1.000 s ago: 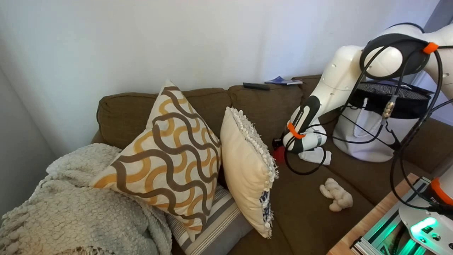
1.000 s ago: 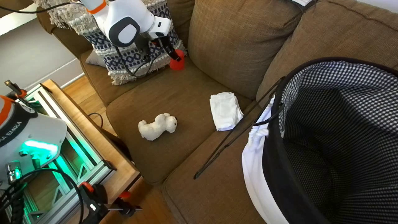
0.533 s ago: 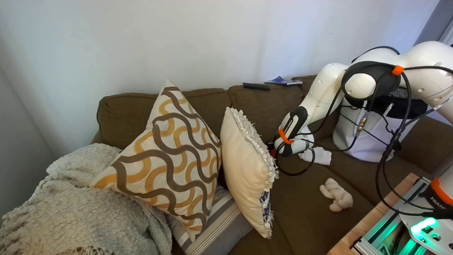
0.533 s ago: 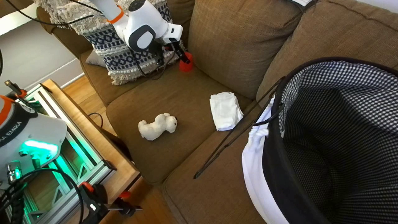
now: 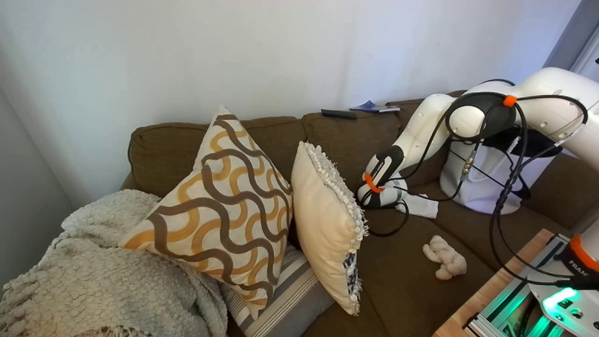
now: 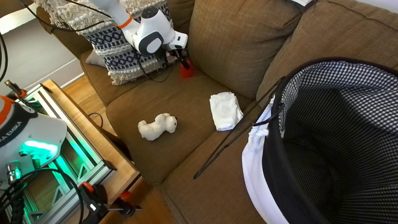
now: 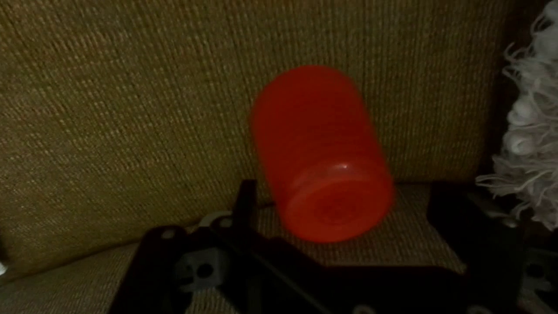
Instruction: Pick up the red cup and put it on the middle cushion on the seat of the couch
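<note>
One red cup (image 7: 322, 152): wrist view, centre
Jaws: parted, lower half of that frame
Middle cushion (image 6: 186, 99): left of centre in an exterior view

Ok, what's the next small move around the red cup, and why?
Probably ease the open gripper up and away: the wrist view shows gaps on both sides of the red cup, which, in an exterior view, seems to sit on the middle seat cushion.

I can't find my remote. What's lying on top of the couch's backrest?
In an exterior view, a slim dark object, possibly a remote, lies beside what looks like a blue booklet. The robot arm and patterned pillow each cover a stretch; anything behind them is hidden.
</note>
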Robot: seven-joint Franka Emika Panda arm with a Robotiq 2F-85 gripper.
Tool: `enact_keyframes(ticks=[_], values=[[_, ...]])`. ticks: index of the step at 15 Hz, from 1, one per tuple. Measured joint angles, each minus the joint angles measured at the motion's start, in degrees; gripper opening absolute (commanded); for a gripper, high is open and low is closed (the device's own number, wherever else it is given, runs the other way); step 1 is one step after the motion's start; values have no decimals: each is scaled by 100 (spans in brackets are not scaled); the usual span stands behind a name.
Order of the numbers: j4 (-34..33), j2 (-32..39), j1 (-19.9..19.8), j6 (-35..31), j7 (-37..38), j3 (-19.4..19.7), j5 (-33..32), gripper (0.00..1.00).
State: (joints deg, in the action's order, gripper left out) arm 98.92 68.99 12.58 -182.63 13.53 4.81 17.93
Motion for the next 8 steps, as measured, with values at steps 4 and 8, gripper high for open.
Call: enact_keyframes(ticks=[4,8], values=[[1127,-616,-83,-1392,-71,-256,-138,100],[2388,-1473,-1255,-1882,-545,-1451,-1390,100]])
